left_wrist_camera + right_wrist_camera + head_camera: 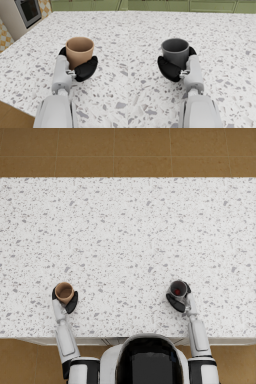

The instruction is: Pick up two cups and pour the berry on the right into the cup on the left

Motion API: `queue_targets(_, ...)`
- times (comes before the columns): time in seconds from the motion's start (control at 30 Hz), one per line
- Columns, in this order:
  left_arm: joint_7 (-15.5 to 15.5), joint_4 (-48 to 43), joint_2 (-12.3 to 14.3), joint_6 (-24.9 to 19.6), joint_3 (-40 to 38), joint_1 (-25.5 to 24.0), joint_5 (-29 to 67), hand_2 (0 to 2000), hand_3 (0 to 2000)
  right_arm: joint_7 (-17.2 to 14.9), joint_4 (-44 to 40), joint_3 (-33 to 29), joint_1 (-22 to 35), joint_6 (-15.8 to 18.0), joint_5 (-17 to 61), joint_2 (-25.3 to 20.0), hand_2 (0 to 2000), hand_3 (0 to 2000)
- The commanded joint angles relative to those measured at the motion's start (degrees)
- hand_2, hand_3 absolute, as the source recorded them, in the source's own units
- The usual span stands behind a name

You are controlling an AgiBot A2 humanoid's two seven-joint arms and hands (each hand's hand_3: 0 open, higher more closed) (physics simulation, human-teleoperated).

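Observation:
A tan cup (64, 291) (79, 51) stands upright near the front left of the speckled counter (128, 243), and my left hand (70, 303) (85, 69) wraps around its side. On the right, a grey cup (178, 289) (175, 51) stands upright with a red berry (177, 291) inside, seen only from the head view. My right hand (175, 302) (169, 68) curls around that cup. Both cups appear to sit on or just above the counter; I cannot tell which.
The counter's front edge (125, 340) runs just behind my wrists. Brown floor (128, 150) lies beyond the far edge. An oven (28, 11) and green cabinets (210, 6) stand past the counter.

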Motion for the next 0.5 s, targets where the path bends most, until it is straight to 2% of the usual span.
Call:
queue_targets(0.03, 0.0, -9.1, 0.4, 0.0, 4.1, -0.6, 0.0, 2000, 1280, -0.1, 6.9, -0.1, -0.1, 0.2, 0.0, -0.1, 2000, 1280)
queue_targets(0.17, 0.0, -12.8, -0.5, -0.3, 12.9, 2.4, 0.0, 2000, 1280, -0.2, 9.9, 0.4, 3.5, 1.3, 0.0, -1.5, 2000, 1280)
queue_targets(0.27, 0.0, -13.4, 0.0, -0.4, 20.2, 5.4, 0.0, 2000, 1280, -0.2, 11.9, 0.3, 6.1, 1.7, 0.0, -2.5, 2000, 1280)
queue_targets(0.5, 0.0, -12.8, 4.2, -0.6, 28.5, 14.4, 10.8, 2000, 1280, -0.3, 12.4, 2.6, 13.5, 2.1, 10.8, -5.7, 2000, 1280)
